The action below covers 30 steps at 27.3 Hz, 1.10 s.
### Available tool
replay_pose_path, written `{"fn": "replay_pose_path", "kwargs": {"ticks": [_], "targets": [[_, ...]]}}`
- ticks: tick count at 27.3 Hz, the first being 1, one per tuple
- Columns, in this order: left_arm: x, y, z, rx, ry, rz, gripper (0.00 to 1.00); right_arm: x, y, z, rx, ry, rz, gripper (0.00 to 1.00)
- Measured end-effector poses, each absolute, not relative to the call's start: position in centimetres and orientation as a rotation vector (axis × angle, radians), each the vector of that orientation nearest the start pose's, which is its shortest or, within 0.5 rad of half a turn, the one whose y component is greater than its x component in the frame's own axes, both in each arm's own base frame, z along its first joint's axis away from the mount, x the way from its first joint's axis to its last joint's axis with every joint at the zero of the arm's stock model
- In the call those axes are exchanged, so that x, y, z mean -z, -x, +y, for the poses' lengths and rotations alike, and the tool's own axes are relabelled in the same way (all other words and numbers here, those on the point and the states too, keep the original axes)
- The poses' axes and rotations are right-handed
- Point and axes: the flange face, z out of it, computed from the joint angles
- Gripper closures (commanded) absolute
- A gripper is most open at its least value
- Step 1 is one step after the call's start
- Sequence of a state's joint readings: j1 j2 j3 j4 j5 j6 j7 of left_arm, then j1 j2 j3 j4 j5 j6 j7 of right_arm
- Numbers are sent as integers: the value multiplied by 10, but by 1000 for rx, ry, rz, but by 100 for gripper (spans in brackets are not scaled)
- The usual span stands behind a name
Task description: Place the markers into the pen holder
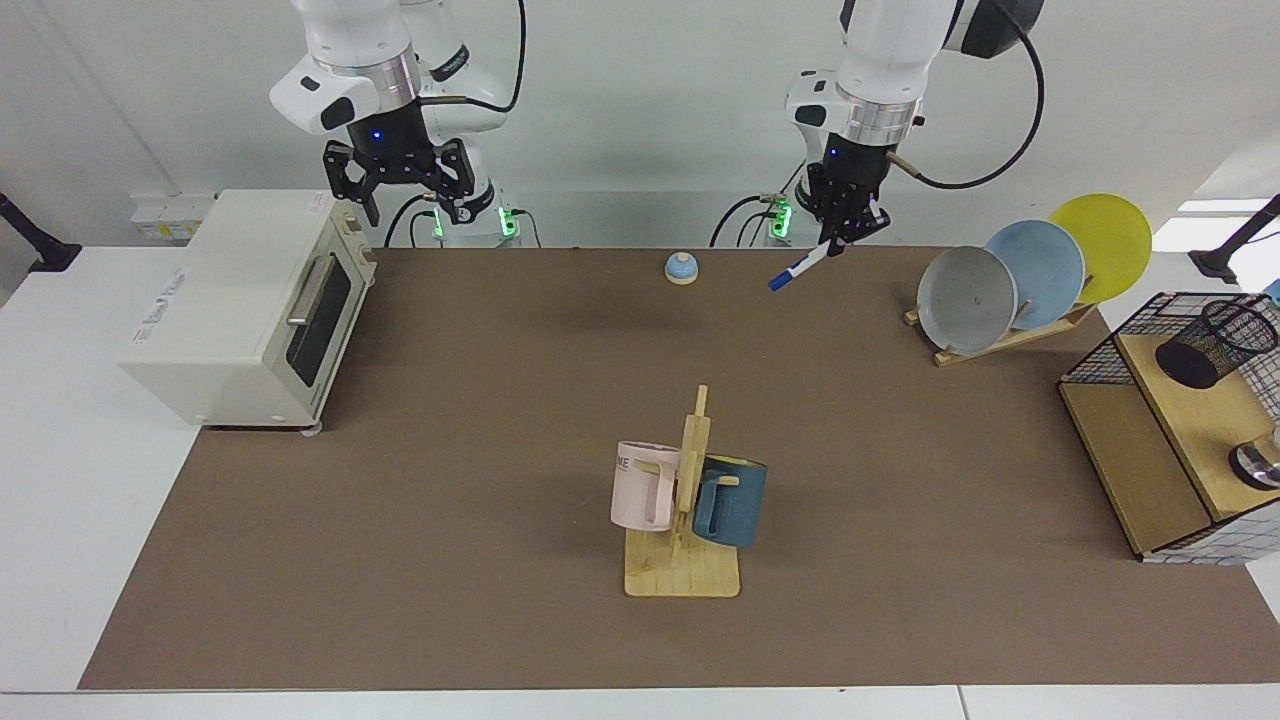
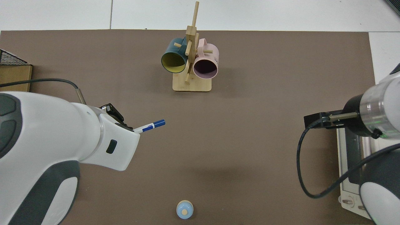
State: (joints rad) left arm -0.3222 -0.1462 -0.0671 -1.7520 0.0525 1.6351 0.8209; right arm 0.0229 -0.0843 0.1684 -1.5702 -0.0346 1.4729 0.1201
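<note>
We see two robot arms at a brown worktop (image 1: 500, 350). Starting at the facing view's left, the right tool (image 1: 398, 190) waits above the white toaster oven (image 1: 240, 300), its fingers spread and holding nothing. Further along, the left tool (image 1: 838, 232) hangs above the worktop's far edge, clenched on the white end of the marker (image 1: 800, 269), whose blue cap slants down and away from the tool. A small blue knob (image 1: 681, 267) sits on the worktop, off to the cap's side. Beyond the tool stand a rack of plates (image 1: 1030, 275), then a wire basket (image 1: 1130, 340) with the pen holder (image 1: 1215, 342) upright inside it, well apart from the marker.

We judge three risks. The grip sits at one end, so the long free end could swing or slip out during travel. The path toward the holder passes near the plates, and the slanting marker could clip them. The holder stands upright, so a marker that comes in crooked could strike its rim.

The facing view shows the holder, plates and both tools. The top view leaves out holder and plates, and the arm bodies hide the tools there, but it shows the marker (image 2: 149, 126) jutting from under the left arm and looks straight down on the mug stand (image 2: 191, 78).
</note>
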Motion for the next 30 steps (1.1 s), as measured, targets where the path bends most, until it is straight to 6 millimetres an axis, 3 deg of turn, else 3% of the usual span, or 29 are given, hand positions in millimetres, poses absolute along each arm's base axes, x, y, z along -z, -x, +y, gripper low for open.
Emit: {"fn": "replay_pose_path", "kwargs": {"ticks": [7, 12, 20, 30], "targets": [[-648, -483, -165, 27, 2504, 1645, 100, -662, -511, 82, -12, 3191, 6, 1], [-667, -494, -121, -7, 2458, 1572, 100, -662, -513, 76, -10, 3187, 146, 0], [-685, -517, -51, -167, 2192, 1616, 100, -661, -512, 84, -5, 3171, 325, 0], [-704, -549, 23, -344, 1939, 1717, 100, -662, -511, 89, -5, 3168, 338, 0]]}}
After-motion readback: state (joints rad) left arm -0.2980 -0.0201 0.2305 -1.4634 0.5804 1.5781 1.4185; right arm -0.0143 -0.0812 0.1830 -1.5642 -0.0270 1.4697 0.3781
